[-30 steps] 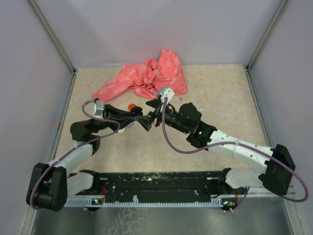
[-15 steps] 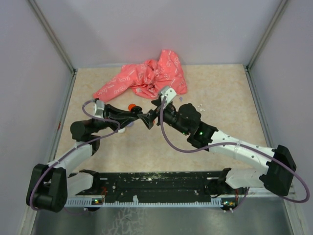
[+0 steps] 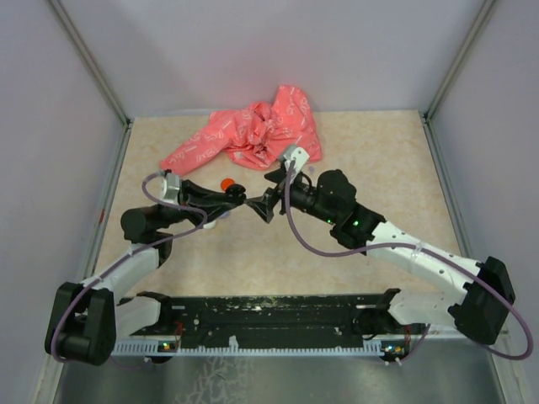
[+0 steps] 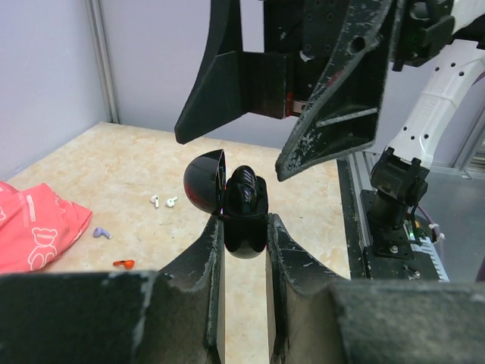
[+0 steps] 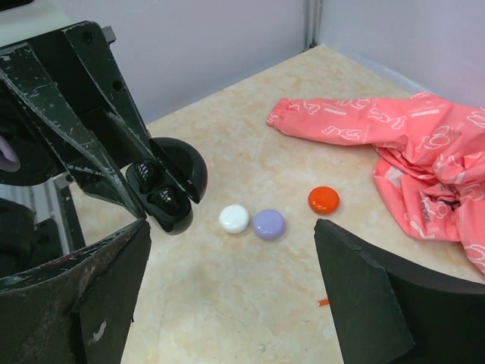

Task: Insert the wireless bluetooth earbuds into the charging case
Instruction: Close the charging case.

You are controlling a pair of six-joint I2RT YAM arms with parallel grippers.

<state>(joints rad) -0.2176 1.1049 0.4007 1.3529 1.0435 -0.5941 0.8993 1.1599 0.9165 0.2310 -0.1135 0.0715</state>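
Black hinged case (image 4: 244,203) stands clamped upright in the left gripper (image 4: 244,224), lid open toward the right gripper (image 4: 235,152), whose jaws wait wide apart facing it, presumably to close the lid.

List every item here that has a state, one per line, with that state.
left end effector: shut on the black charging case.
right end effector: open, empty.
black charging case: lid open, dark earbuds seated inside.
red-orange case: closed, on the table.
white case: closed.
lavender case: closed.
red earbud: loose on the table.
pink cloth: crumpled.
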